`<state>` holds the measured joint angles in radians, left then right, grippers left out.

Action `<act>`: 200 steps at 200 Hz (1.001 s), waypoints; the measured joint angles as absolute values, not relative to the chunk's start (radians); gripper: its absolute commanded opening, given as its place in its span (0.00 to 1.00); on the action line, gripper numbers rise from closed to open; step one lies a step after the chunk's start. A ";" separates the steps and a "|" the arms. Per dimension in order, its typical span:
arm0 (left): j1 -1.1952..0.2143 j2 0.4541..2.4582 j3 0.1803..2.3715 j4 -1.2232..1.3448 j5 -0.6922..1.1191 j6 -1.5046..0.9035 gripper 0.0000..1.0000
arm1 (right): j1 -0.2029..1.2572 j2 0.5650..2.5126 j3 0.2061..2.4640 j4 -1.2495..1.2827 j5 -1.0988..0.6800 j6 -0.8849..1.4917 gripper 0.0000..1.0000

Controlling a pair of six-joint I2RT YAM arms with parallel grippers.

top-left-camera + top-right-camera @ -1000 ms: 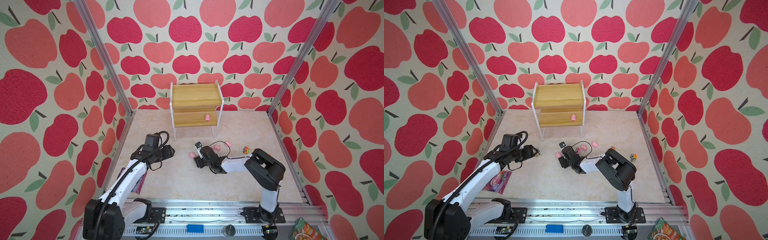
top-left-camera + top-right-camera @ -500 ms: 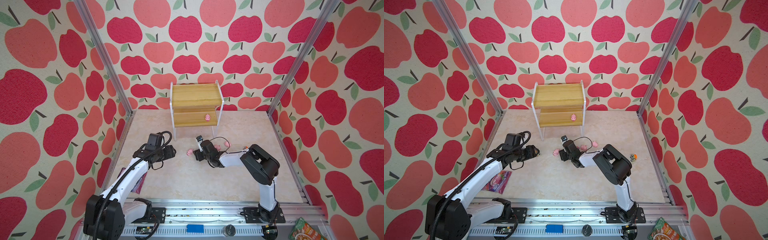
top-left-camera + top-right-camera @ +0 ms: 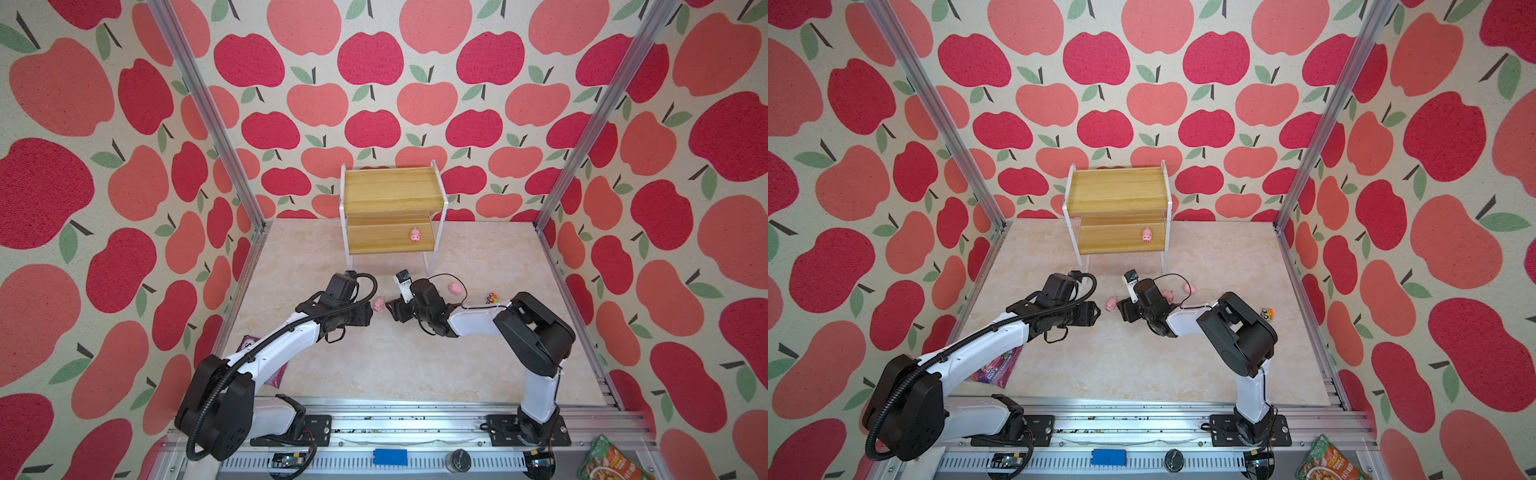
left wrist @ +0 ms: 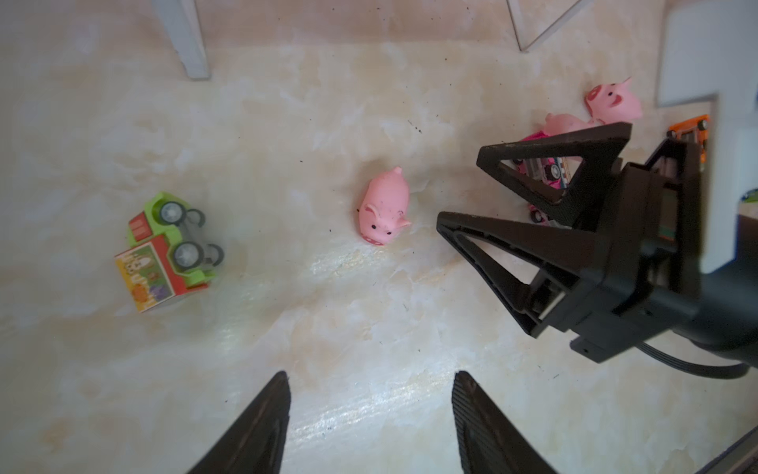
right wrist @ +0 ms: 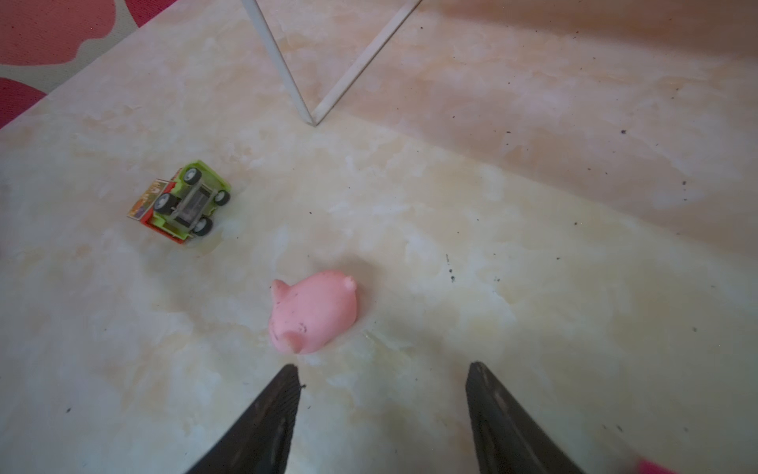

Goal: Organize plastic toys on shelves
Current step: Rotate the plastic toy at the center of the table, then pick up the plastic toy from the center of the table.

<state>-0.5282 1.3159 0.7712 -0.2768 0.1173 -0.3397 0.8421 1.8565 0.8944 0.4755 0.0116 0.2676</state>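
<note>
A pink pig (image 3: 379,304) (image 3: 1111,304) lies on the floor between my two grippers, touching neither. My left gripper (image 3: 369,316) (image 4: 371,375) is open and empty, with the pig (image 4: 384,208) ahead of its tips. Opposite it, my right gripper (image 3: 389,309) (image 4: 459,188) (image 5: 384,366) is open, and the pig (image 5: 313,314) lies just past one fingertip. A green truck (image 4: 166,252) (image 5: 182,203) lies overturned nearby. Behind the right gripper are two pigs (image 4: 613,100) (image 4: 564,123), a pink truck (image 4: 545,172) and an orange truck (image 3: 492,297). The shelves (image 3: 390,216) (image 3: 1119,208) carry one pig (image 3: 415,235) on the lower board.
A purple snack packet (image 3: 249,343) (image 3: 996,370) lies under my left arm by the left wall. A green food pouch (image 3: 611,461) sits outside the rail at the front right. The shelves' white legs (image 5: 283,61) stand close behind the pig.
My left gripper has reached right, towards the floor pig. The right gripper shifted slightly towards the shelves, and the pig moved a little with it.
</note>
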 measured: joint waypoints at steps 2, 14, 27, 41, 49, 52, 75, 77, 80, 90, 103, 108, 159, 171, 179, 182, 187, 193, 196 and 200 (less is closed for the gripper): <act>-0.532 1.319 0.767 -0.266 0.115 -0.336 0.66 | 0.842 1.847 0.888 0.479 0.007 0.267 0.68; -0.544 1.334 0.743 -0.210 0.107 -0.314 0.66 | 0.842 1.795 0.855 0.493 -0.015 0.268 0.68; -0.546 1.353 0.709 -0.129 0.096 -0.290 0.66 | 0.842 1.734 0.823 0.501 -0.035 0.267 0.68; -0.546 1.371 0.673 -0.045 0.086 -0.264 0.66 | 0.842 1.663 0.795 0.493 -0.047 0.260 0.68; -0.546 1.384 0.651 0.013 0.083 -0.243 0.66 | 0.842 1.628 0.786 0.480 -0.048 0.255 0.68; -0.546 1.388 0.644 0.031 0.083 -0.237 0.66 | 0.842 1.610 0.782 0.471 -0.046 0.252 0.68; -0.546 1.436 0.603 0.169 0.086 -0.186 0.66 | 0.842 1.498 0.761 0.416 -0.044 0.233 0.69; -0.546 1.442 0.601 0.181 0.087 -0.181 0.66 | 0.841 1.488 0.759 0.411 -0.044 0.231 0.69; -0.546 1.450 0.599 0.195 0.088 -0.174 0.66 | 0.841 1.475 0.757 0.403 -0.043 0.229 0.69; -0.545 1.477 0.593 0.245 0.097 -0.153 0.66 | 0.837 1.431 0.749 0.376 -0.044 0.224 0.69; -0.538 1.512 0.592 0.306 0.116 -0.129 0.66 | 0.828 1.384 0.736 0.347 -0.044 0.217 0.69; -0.535 1.522 0.591 0.327 0.125 -0.123 0.66 | 0.823 1.369 0.730 0.337 -0.044 0.214 0.69; -0.476 1.630 0.571 0.533 0.226 -0.086 0.63 | 0.786 1.285 0.665 0.271 -0.051 0.199 0.70; -0.473 1.656 0.571 0.563 0.241 -0.081 0.62 | 0.776 1.270 0.655 0.264 -0.055 0.196 0.70; -0.473 1.671 0.571 0.577 0.249 -0.077 0.62 | 0.770 1.259 0.652 0.258 -0.055 0.191 0.70; -0.473 1.676 0.571 0.582 0.252 -0.075 0.62 | 0.769 1.256 0.651 0.258 -0.055 0.191 0.70; -0.473 1.684 0.571 0.590 0.255 -0.074 0.62 | 0.766 1.249 0.649 0.256 -0.055 0.187 0.70; -0.474 1.696 0.571 0.598 0.259 -0.068 0.62 | 0.763 1.241 0.648 0.254 -0.056 0.184 0.70; -0.474 1.700 0.571 0.601 0.262 -0.066 0.62 | 0.762 1.237 0.648 0.252 -0.056 0.184 0.70; -0.474 1.708 0.572 0.604 0.263 -0.061 0.62 | 0.759 1.234 0.647 0.252 -0.056 0.183 0.70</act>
<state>-0.4736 1.7077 0.5720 0.6037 0.2634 -0.0612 0.7589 1.2335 0.6472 0.2520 -0.0559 0.1829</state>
